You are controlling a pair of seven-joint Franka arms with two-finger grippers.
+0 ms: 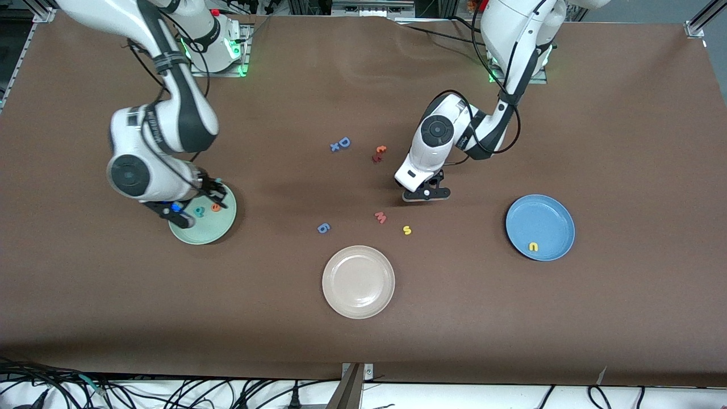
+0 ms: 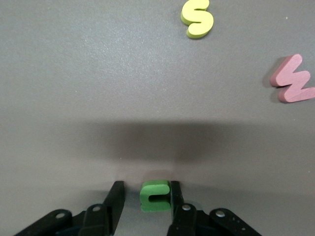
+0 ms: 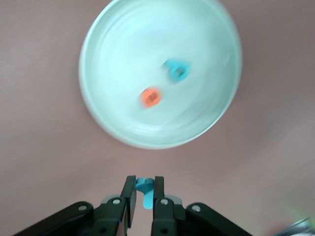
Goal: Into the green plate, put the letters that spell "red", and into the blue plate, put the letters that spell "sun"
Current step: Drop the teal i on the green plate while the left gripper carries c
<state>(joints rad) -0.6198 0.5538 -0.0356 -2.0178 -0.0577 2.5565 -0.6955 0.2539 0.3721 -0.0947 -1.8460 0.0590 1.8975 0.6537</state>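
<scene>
My right gripper hangs by the edge of the green plate, shut on the teal "r". In that plate lie the teal "d" and the orange "e". My left gripper is down at the table with its jaws around the green "n". One finger touches the letter and a gap shows at the other. The yellow "s" lies on the table nearby. The yellow "u" lies in the blue plate.
A pink "m" lies beside the "s". A beige plate sits nearer the front camera. A blue "6", a blue "D" and an orange and red pair lie mid-table.
</scene>
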